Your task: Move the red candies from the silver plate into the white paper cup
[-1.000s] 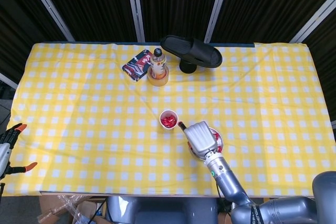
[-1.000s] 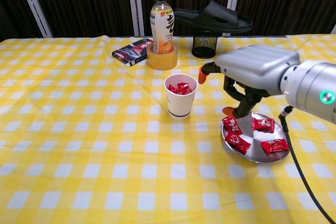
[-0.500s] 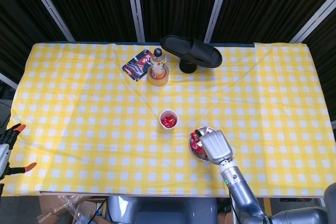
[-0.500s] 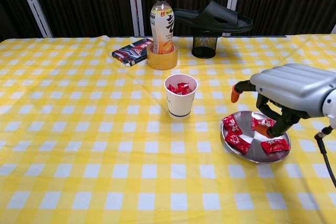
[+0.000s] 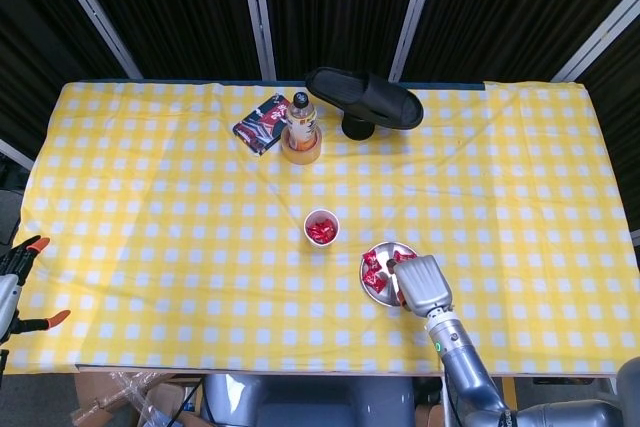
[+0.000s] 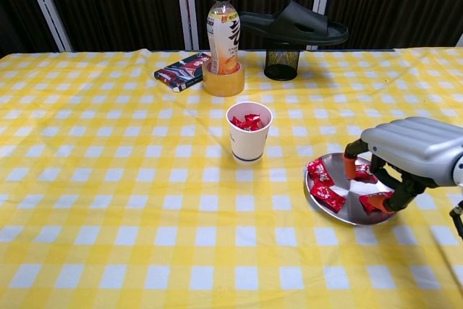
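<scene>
The white paper cup (image 5: 321, 228) (image 6: 249, 132) stands mid-table with several red candies inside. To its right lies the silver plate (image 5: 372, 283) (image 6: 348, 189), with red candies (image 6: 327, 197) on its left side and more on its right. My right hand (image 5: 424, 285) (image 6: 416, 151) hovers low over the plate's right half, palm down. Its thumb is near one candy (image 6: 362, 172) and its fingers reach down to another candy (image 6: 375, 202). Nothing is lifted in it. My left hand (image 5: 20, 287) hangs off the table's left front corner, fingers spread and holding nothing.
At the back stand a drink bottle (image 6: 223, 23) in a tape roll (image 6: 223, 82), a dark snack packet (image 6: 183, 72), and a black slipper (image 6: 293, 23) on a mesh pen holder (image 6: 281, 64). The plate lies near the table's front edge.
My right hand moved from beside the cup to the right and down. It now sits low over the plate's right side with fingertips among the candies.
</scene>
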